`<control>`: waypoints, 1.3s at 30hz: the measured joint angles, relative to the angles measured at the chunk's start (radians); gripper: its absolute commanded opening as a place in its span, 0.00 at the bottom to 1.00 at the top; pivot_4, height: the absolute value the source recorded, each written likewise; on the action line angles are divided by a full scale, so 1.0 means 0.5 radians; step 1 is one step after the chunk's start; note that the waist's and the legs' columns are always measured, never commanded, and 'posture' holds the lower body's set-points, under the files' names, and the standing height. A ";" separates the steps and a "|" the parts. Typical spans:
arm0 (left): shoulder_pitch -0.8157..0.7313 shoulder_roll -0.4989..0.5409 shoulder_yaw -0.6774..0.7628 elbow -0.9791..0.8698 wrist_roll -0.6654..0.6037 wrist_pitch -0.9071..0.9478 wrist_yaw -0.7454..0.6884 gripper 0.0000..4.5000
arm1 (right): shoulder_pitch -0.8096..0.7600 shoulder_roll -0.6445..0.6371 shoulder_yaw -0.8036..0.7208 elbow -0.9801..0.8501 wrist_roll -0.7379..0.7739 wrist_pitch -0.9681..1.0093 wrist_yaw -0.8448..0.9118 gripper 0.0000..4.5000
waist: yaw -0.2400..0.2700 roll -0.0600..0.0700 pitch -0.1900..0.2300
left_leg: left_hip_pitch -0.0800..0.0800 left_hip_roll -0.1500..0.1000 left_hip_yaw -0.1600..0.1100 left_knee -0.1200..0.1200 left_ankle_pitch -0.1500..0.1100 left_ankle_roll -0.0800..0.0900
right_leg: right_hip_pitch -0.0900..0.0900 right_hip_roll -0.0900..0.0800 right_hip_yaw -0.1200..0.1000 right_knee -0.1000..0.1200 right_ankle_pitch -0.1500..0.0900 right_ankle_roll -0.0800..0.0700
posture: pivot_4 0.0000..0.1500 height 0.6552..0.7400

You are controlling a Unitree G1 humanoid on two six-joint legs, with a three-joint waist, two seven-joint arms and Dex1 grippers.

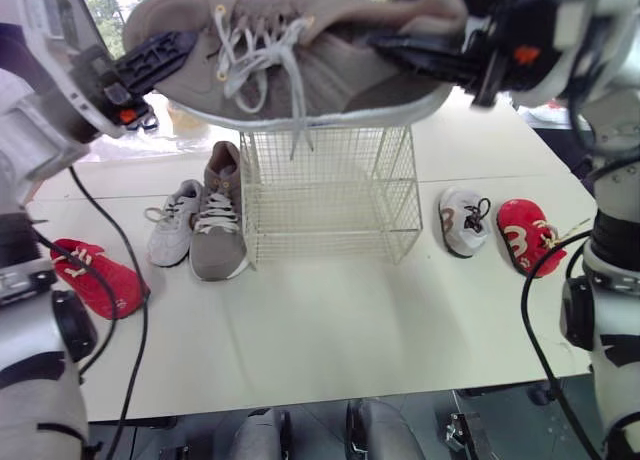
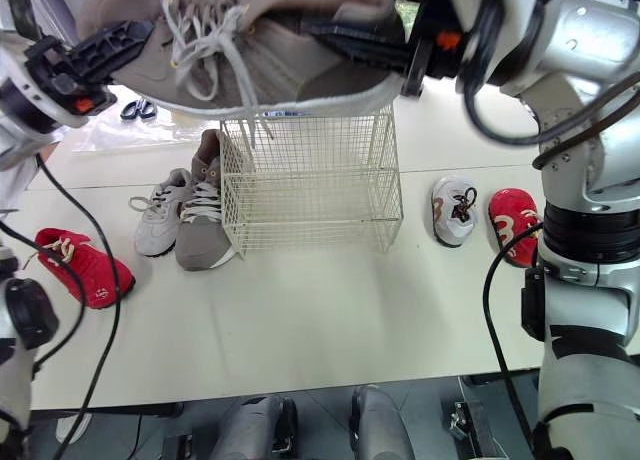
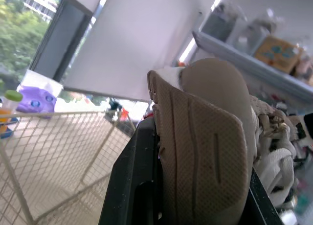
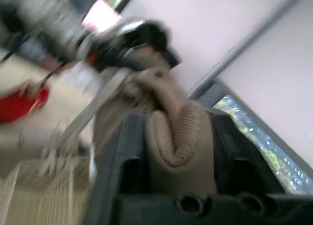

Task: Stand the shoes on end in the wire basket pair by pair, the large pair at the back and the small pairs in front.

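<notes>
Wire basket standing empty, nothing placed yet.
Left gripper and right gripper are clamping the large taupe shoe level above the basket. Its mate, a pale grey shoe and a red shoe are waiting left of it, a white shoe and a second red shoe right.

Silver-grey arms, black fingers (orange marks), looping black cables

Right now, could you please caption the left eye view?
Left gripper and right gripper hold the large tan shoe level above the wire basket.
</notes>
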 measured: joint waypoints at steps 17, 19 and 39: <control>0.450 -1.020 0.250 -0.834 -0.484 -0.652 1.031 0.11 | 0.698 1.139 -0.455 -0.410 1.283 0.570 -1.569 0.99 | -0.012 -0.002 -0.001 | 0.005 0.000 -0.003 -0.001 -0.002 0.005 | 0.004 0.003 -0.001 0.005 0.003 -0.002 | 1.00 1.00; 0.511 -1.024 0.194 -0.846 -0.481 -0.651 1.029 0.11 | 0.666 1.167 -0.391 -0.412 1.282 0.513 -1.580 0.99 | -0.007 -0.002 -0.001 | 0.004 0.000 -0.003 0.000 -0.004 0.008 | 0.004 0.003 -0.001 0.004 0.003 -0.002 | 1.00 1.00; 0.757 -0.994 -0.047 -0.996 -0.469 -0.725 0.894 0.11 | 0.599 1.177 -0.178 -0.223 1.174 0.214 -1.444 0.39 | -0.009 -0.002 -0.002 | 0.004 0.000 -0.004 0.000 -0.006 0.011 | 0.005 0.004 -0.001 0.001 0.003 -0.002 | 1.00 1.00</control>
